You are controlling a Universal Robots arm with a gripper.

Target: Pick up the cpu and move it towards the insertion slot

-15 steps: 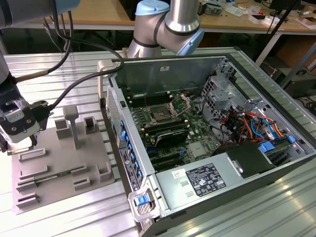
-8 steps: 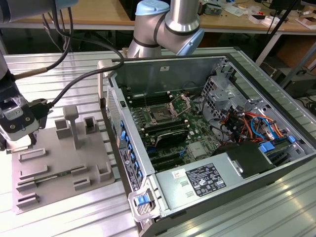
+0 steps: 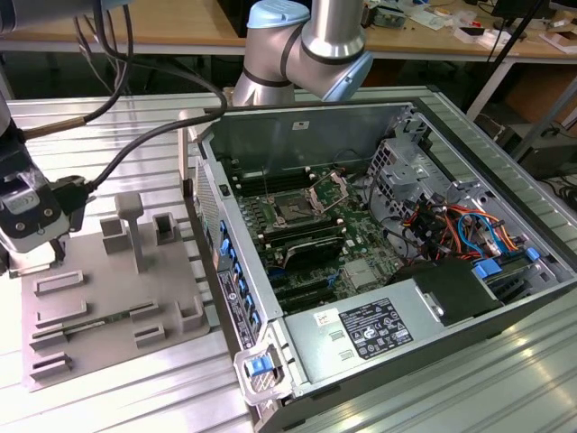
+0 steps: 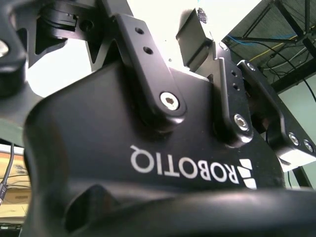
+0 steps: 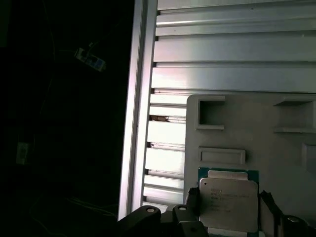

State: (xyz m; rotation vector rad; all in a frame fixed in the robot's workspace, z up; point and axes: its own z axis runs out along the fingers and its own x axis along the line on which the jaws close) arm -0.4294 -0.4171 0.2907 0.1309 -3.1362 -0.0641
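First wrist view: faintly printed cpu [image 5: 228,210] on grey tray [image 5: 256,116], at the claw [image 5: 231,200].

The cpu [image 5: 228,202], silver-topped, lies flat on the grey tray. The slot [image 3: 293,211], dark-centred, sits with its plate raised inside the case.

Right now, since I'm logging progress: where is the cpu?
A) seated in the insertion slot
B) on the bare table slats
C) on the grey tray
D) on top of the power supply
C: the first wrist view shows the cpu lying on the grey tray.
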